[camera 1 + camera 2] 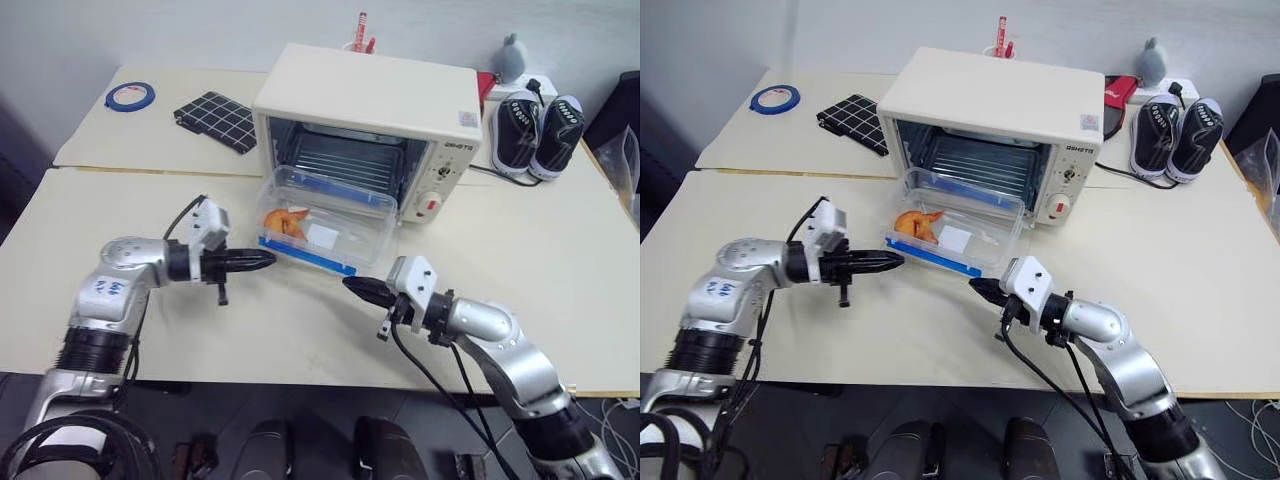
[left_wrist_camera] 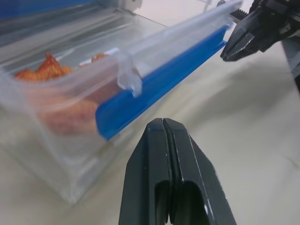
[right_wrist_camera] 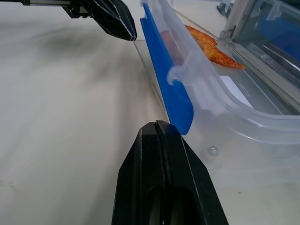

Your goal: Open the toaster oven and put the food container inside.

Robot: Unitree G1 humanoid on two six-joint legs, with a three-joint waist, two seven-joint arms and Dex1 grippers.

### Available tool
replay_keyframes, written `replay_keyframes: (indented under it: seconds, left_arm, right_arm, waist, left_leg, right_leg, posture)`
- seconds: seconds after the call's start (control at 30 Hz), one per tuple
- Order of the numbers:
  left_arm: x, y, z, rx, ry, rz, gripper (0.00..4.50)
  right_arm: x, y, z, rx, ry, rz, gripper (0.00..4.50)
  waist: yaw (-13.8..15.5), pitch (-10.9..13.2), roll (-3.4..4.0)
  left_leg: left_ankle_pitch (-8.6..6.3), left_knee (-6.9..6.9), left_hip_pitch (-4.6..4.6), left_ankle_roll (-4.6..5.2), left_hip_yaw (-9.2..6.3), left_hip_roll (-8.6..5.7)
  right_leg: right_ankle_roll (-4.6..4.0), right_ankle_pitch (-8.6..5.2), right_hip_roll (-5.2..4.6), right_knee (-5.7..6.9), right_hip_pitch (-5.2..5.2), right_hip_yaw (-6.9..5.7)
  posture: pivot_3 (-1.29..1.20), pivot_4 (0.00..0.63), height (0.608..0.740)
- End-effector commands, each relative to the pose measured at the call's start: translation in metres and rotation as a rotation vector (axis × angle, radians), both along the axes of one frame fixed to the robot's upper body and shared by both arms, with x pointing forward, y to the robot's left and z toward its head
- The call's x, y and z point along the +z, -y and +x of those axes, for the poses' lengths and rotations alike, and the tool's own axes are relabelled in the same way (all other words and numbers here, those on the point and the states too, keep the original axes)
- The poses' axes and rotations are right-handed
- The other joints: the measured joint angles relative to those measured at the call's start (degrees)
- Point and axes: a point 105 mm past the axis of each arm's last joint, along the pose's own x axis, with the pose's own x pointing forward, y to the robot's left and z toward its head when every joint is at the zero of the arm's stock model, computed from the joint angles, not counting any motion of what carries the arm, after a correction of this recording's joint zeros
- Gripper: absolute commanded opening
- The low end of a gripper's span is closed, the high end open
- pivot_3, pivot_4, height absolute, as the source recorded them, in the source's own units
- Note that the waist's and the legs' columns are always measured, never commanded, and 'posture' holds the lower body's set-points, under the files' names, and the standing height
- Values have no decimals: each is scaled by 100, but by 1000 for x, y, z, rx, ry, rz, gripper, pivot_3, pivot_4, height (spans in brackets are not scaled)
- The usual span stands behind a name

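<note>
Clear plastic with a blue clip strip along its near edge, the food container [image 1: 326, 222] lies on the pale surface [image 1: 520, 270] directly in front of the toaster oven [image 1: 365, 125], its far side in the oven's mouth over the lowered glass door. Its long axis runs from about 10 o'clock to 4 o'clock in the head views, roughly parallel to the oven front, and orange food pieces [image 1: 284, 220] sit toward its 9 o'clock end beside a small white label. The oven faces the robot with its door down, the wire rack visible in the cavity and the red-marked knobs on its right panel. The left tool [image 1: 262, 259] has its two black fingers pressed together on nothing, tip pointing toward 3 o'clock and just off the container's near-left corner; whether it touches the plastic cannot be told. The right tool [image 1: 358, 288] is likewise closed on nothing, pointing toward 10 o'clock, its tip just short of the blue strip's right end. At 12 o'clock behind the oven stands a red object [image 1: 360, 32]; at 2 o'clock a pair of black-and-white shoes [image 1: 535, 130] rests near the oven's right side, with a black cable running past them. At 10 o'clock lie a dark grid-patterned mat [image 1: 217, 120] and, farther out, a blue tape ring [image 1: 130, 96].
</note>
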Motion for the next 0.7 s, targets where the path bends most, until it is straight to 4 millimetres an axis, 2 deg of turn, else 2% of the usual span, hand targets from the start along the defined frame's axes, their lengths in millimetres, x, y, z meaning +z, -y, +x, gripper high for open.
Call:
replay_keyframes:
  seconds: [0.03,0.23,0.37,0.47,0.6,0.7]
  left_arm:
    - [10,5,21,100,52,-3,0]
    - [21,24,51,205,90,-101,0]
    - [27,51,69,234,137,-164,0]
    - [30,59,77,261,170,-190,0]
    - [36,61,94,358,171,-248,0]
    - [32,58,91,335,171,-237,0]
  right_arm:
    - [18,5,18,-44,97,3,16]
    - [42,23,59,-166,204,3,16]
    - [55,40,96,-268,251,13,16]
    - [60,48,110,-311,274,26,16]
    - [62,49,116,-312,283,50,16]
    - [63,46,104,-244,271,74,16]
  waist:
    - [-3,0,0]
    - [-14,0,0]
    - [-12,0,-1]
    - [-61,0,-1]
    - [-146,1,-1]
    - [-167,0,-1]
  left_leg:
    - [1,0,1,1,0,0]
    - [2,0,0,0,5,0]
    - [7,2,0,2,23,-1]
    - [8,0,0,2,25,0]
    - [8,-3,0,2,26,1]
    - [9,-6,0,1,26,3]
  right_leg:
    - [0,0,0,3,0,0]
    - [2,1,0,2,0,-5]
    - [5,3,-2,2,3,-14]
    - [5,3,-2,-1,3,-15]
    - [6,3,-4,0,3,-23]
    - [6,3,-3,0,1,-25]
  posture:
    - [0,150,740]
    - [0,150,740]
    - [0,150,740]
    - [0,150,740]
    - [0,150,740]
    - [0,150,740]
